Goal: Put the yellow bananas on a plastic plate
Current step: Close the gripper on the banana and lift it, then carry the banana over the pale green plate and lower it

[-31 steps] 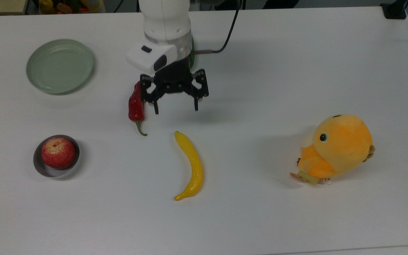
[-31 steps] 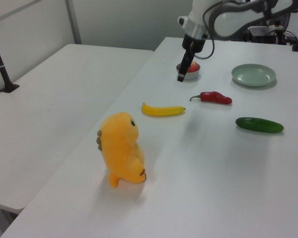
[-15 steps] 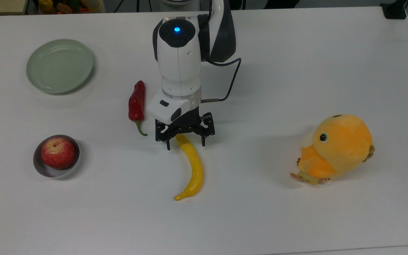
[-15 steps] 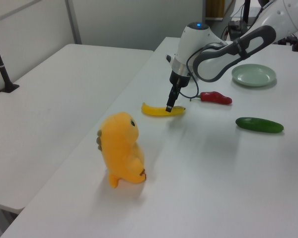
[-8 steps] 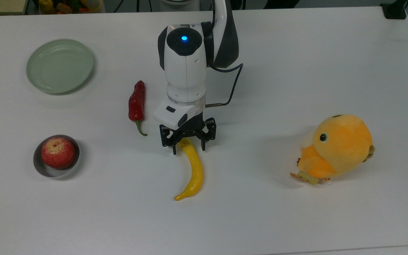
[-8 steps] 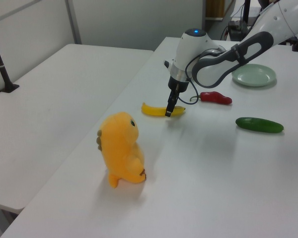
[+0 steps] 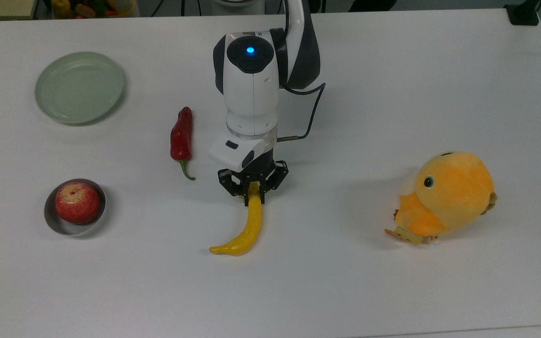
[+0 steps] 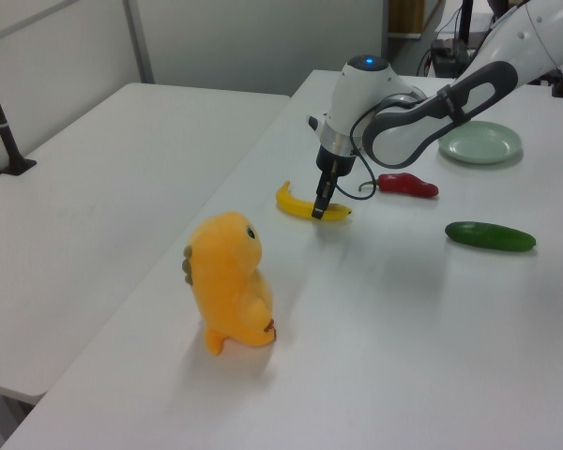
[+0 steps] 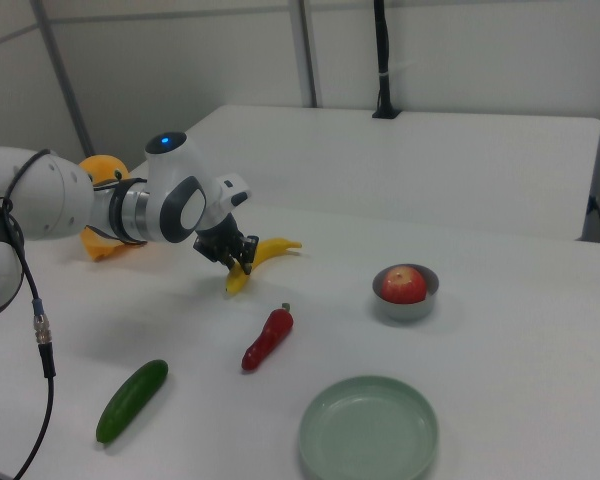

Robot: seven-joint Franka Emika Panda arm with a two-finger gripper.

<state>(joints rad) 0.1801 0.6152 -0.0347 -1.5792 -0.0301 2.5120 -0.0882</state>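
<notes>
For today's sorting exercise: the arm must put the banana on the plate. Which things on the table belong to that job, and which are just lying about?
Part of the job:
yellow banana
mint-green plate
gripper, fingers closed on the banana's end

Just lying about:
red chilli pepper
green cucumber
red apple in a grey bowl
orange plush toy

A broad white table (image 7: pixel 392 70) is filling the foreground, a second white table (image 8: pixel 94 187) is standing just beside it across a narrow gap, and pale grey wall panels (image 9: pixel 460 50) with thin upright metal posts (image 9: pixel 305 50) are running behind them.
</notes>
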